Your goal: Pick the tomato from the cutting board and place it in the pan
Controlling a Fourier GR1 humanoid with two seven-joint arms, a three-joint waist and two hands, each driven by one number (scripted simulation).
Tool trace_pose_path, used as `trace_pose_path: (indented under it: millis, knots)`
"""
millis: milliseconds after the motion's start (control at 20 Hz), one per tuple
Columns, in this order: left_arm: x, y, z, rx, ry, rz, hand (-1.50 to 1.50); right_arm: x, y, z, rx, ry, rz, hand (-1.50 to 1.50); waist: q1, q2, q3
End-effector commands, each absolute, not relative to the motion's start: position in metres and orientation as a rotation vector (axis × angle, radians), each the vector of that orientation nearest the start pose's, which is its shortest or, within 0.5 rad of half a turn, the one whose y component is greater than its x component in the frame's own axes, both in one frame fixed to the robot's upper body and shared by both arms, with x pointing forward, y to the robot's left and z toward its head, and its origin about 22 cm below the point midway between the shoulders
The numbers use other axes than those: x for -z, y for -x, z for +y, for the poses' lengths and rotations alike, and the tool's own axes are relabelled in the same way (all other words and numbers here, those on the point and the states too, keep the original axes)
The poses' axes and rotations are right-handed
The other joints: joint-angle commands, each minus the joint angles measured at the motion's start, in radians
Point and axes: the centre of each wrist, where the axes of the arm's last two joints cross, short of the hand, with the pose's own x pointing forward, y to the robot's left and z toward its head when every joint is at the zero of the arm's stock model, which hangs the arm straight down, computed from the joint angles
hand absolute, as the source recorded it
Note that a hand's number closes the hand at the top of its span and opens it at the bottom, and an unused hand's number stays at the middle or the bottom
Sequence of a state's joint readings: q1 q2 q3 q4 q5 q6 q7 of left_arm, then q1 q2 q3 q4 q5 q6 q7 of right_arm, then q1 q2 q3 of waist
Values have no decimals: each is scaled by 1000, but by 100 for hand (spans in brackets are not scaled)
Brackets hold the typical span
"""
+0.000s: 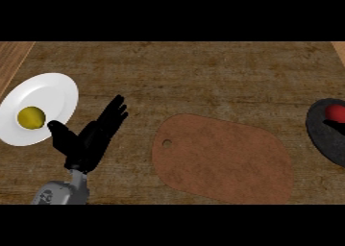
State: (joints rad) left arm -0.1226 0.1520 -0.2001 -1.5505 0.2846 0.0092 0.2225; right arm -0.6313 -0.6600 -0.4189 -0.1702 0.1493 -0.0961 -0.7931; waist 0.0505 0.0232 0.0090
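Tomato [337, 113] already inside pan [324, 140], right hand's fingers [339, 128] barely visible, state impossible to tell; best withdrawn upward without nudging; left hand [90, 137] resting, fingers straight

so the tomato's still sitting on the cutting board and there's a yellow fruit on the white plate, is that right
Not quite. The head view shows the tomato in the dark pan at the right edge, not on the cutting board, which is bare. The yellow fruit is indeed on the white plate.

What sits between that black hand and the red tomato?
In the head view, the cutting board lies between the left hand and the tomato, now in the pan.
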Motion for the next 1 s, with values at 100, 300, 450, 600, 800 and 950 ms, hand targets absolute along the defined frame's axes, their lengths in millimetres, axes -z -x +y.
trace_pose_path:
  millis: [100,300,450,600,800,950]
  knots:
    - [-29,-259,216,118,262,-1391,0,-8,-268,-522,13,556,-1631,-150,3,0,1]
    - [-16,-258,207,95,250,-1393,0,-7,-235,-545,-40,446,-1630,-150,-11,1,2]
    - [-10,-252,210,124,267,-1354,0,-5,-221,-552,-84,397,-1661,-150,-10,-2,1]
    - [-20,-261,214,107,264,-1371,0,-13,-203,-568,-91,336,-1652,-150,-21,-3,2]
    - [-18,-262,209,107,267,-1378,0,-16,-192,-575,-114,325,-1669,-150,-27,-4,4]
    - [-18,-263,212,101,250,-1362,0,-17,-186,-578,-122,306,-1667,-150,-28,-4,5]
